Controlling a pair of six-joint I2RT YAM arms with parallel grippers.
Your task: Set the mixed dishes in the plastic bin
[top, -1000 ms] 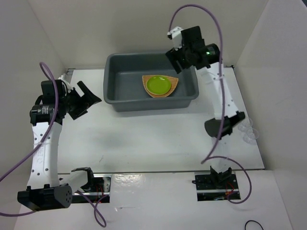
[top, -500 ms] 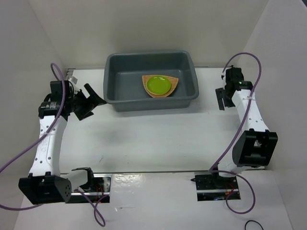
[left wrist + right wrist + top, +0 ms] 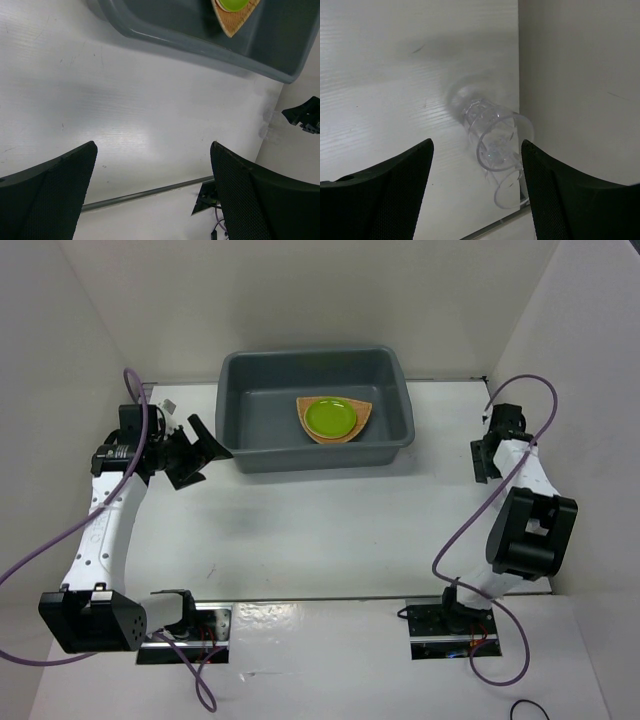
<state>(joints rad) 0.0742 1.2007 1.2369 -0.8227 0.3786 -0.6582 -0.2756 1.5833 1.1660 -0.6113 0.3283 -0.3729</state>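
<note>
The dark-grey plastic bin (image 3: 388,390) stands at the back middle. Inside it the orange-brown plate (image 3: 362,418) carries the lime-green dish (image 3: 330,418). My left gripper (image 3: 203,455) is open and empty, just left of the bin's near left corner; its wrist view shows the bin (image 3: 165,37), the plate (image 3: 235,22) and the dish (image 3: 233,4). My right gripper (image 3: 483,462) is open and empty by the right wall. In its wrist view two clear cups (image 3: 496,134) sit against the wall, just ahead of the open gripper (image 3: 477,192). The cream plate is out of view.
White walls close in the table on the left, back and right. The right arm's folded elbow (image 3: 530,530) covers the spot by the right wall where the cups stand. A grey strip (image 3: 145,192) marks the table's near edge.
My right arm has swung from above the bin's back right corner to the right wall and folded down over the cups. My left gripper has moved a little toward the bin.
</note>
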